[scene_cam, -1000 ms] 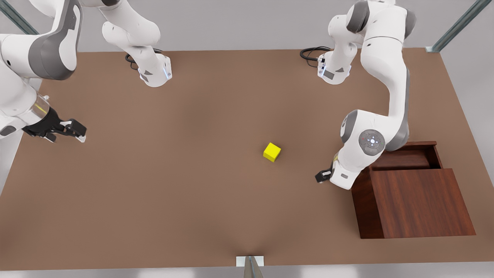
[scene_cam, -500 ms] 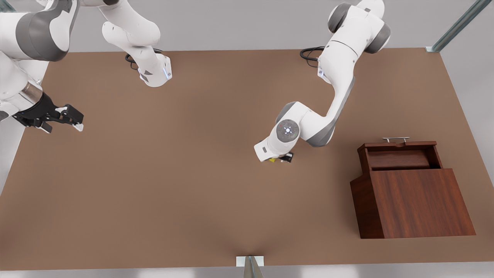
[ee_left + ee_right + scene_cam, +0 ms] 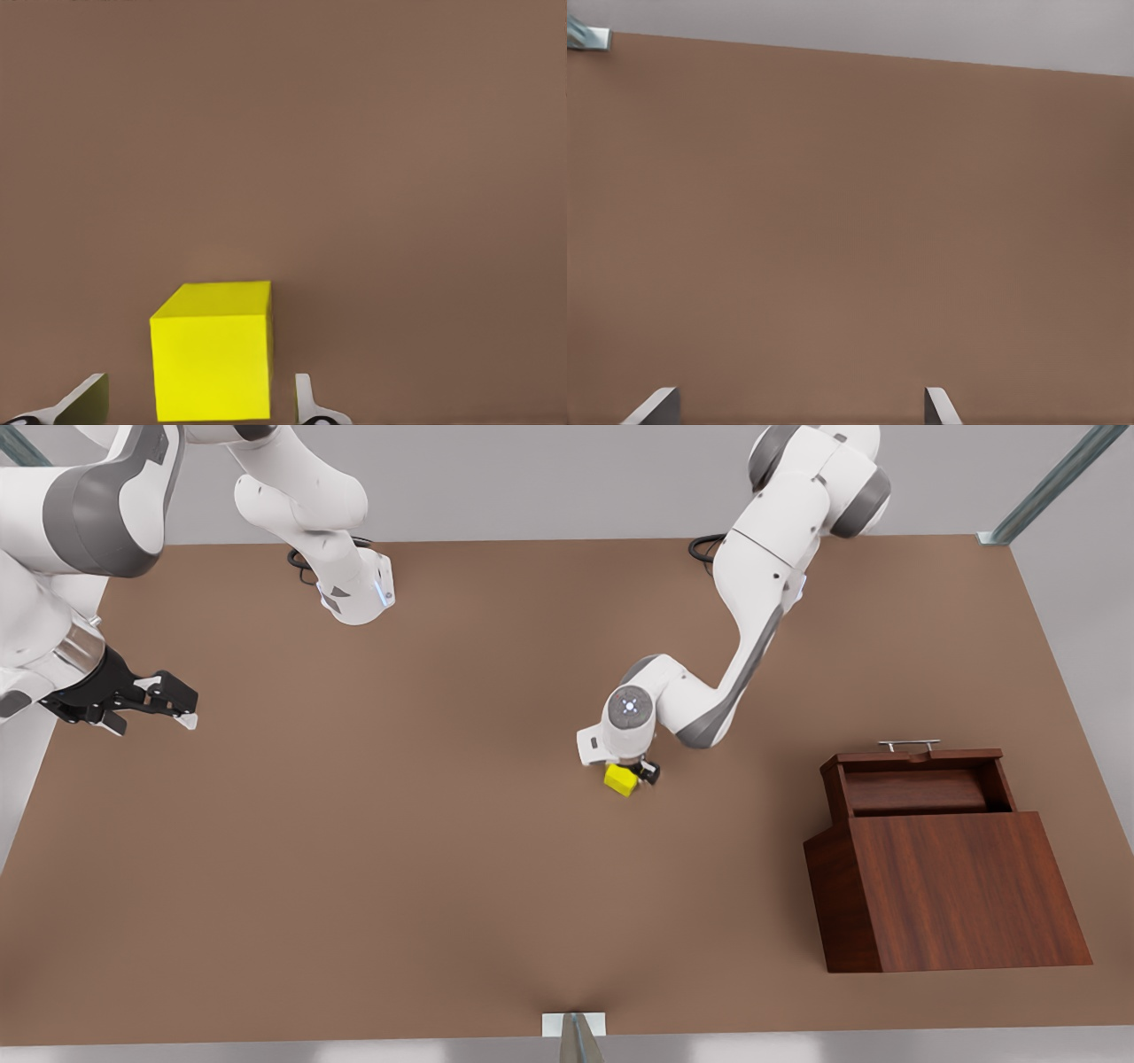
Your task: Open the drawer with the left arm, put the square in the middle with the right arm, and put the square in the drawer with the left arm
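Starting at the front view's left, the right hand (image 3: 177,710) is hanging released above the table (image 3: 399,886) close to that edge. Its fingers (image 3: 653,405) are standing wide apart over bare surface in the right wrist view. It has barely shifted over the last second, so this arm is judged to be waiting. Moving toward the centre, the square (image 3: 622,779) is resting on the table in the same spot it held a second ago, which indicates that the right arm's share, placing it in the middle, is already done. The left hand (image 3: 634,772) is now sitting directly over the square. A second ago it was beside the wooden box at the front view's right, and half a second ago it was arriving above the square. In the left wrist view its fingers (image 3: 305,404) are flanking the square (image 3: 213,354) with a gap of table showing on either side, so the hand is released and not yet gripping. Further right, the drawer (image 3: 917,790) is standing pulled out toward the far edge, its silver handle (image 3: 909,743) now uncovered since the arm left it. The opening step is therefore judged complete. The left arm is taking up the final step, and closing squarely on the square is what it calls for next.
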Robot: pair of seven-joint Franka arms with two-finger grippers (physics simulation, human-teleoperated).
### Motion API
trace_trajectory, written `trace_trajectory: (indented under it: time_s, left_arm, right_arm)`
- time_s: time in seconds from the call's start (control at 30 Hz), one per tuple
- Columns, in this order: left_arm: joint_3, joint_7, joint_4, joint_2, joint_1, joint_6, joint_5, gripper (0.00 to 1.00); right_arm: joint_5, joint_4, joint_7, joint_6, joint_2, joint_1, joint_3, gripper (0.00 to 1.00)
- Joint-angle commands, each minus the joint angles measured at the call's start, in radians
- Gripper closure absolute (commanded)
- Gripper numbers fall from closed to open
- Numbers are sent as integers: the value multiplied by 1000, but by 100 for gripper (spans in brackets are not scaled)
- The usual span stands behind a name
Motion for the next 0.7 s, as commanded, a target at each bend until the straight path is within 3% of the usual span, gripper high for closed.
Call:
trace_trajectory:
  time_s: [0.0, 0.67]
  left_arm:
    - [1, 21, -25, -6, -1, 137, 10, 0]
    - [28, 1, -97, 59, -2, 202, 11, 0]
  right_arm:
    - [0, 1, -14, 0, -1, 0, 0, 0]
    - [0, -1, -16, 6, 4, 0, 0, 0]
